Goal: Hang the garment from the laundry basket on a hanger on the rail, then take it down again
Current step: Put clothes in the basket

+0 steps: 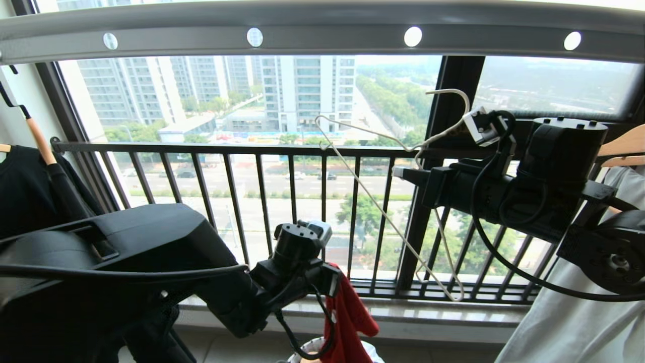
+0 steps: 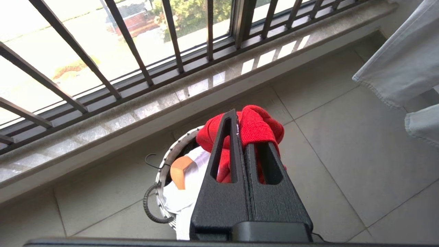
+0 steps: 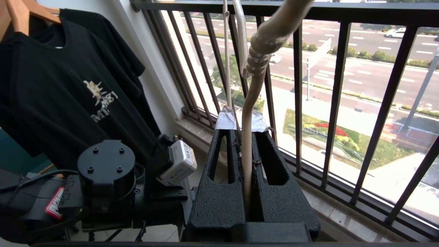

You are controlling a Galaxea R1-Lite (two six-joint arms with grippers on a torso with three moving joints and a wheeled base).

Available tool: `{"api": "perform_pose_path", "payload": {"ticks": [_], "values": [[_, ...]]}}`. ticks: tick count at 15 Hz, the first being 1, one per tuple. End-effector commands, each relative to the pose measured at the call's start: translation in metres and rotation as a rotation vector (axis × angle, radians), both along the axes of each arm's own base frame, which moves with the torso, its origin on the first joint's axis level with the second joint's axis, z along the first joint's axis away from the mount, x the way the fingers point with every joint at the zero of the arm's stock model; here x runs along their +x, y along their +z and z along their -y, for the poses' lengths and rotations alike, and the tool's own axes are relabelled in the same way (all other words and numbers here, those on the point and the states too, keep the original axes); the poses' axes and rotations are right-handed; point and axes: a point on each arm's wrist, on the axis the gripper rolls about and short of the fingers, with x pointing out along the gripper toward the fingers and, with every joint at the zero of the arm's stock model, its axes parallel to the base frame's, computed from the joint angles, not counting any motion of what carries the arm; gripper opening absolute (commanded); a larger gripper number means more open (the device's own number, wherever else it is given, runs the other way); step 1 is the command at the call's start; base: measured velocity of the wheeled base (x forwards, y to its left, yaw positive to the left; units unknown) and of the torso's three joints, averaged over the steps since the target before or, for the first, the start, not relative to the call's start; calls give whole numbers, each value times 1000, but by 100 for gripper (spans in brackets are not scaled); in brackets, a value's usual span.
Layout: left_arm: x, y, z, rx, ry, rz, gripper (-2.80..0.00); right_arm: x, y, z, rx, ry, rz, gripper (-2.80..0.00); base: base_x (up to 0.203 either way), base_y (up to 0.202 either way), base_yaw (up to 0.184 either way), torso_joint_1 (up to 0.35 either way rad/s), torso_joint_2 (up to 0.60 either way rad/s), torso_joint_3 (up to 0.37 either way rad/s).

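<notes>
Left gripper (image 2: pixel 240 137): we see it clenched on the red T-shirt (image 2: pixel 255 125) above the basket (image 2: pixel 168 161), whose contents its wrist view shows best. Right gripper (image 3: pixel 245 125): clamps the hanger (image 1: pixel 383 212) below the rail (image 1: pixel 322 35).

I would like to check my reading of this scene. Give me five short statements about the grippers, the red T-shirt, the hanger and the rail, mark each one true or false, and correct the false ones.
1. The left gripper is shut on the red T-shirt. True.
2. The red T-shirt lies spread flat on the floor. False: it hangs bunched from the left gripper above the laundry basket.
3. The right gripper holds the cream-white hanger. True.
4. The hanger's hook sits on the grey rail. False: the hook is below the rail, apart from it.
5. The black shirt hangs on the cream-white hanger. False: it hangs on a wooden hanger.
</notes>
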Motion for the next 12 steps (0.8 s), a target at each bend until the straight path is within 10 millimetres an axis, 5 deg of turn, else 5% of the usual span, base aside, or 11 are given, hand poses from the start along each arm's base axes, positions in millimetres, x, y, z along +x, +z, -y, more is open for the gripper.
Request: {"api": "perform_pose_path", "payload": {"ticks": [1, 11, 12], "values": [[11, -26, -4, 60, 26, -23, -280, -1, 1, 0, 3, 4, 4, -280, 0, 0, 0, 0, 0, 0], [19, -54, -15, 172, 25, -30, -280, 0, -2, 0, -18, 4, 11, -280, 0, 0, 0, 0, 0, 0], [21, -57, -16, 192, 35, -24, 0, 0, -2, 0, -18, 4, 11, -280, 0, 0, 0, 0, 0, 0]]}}
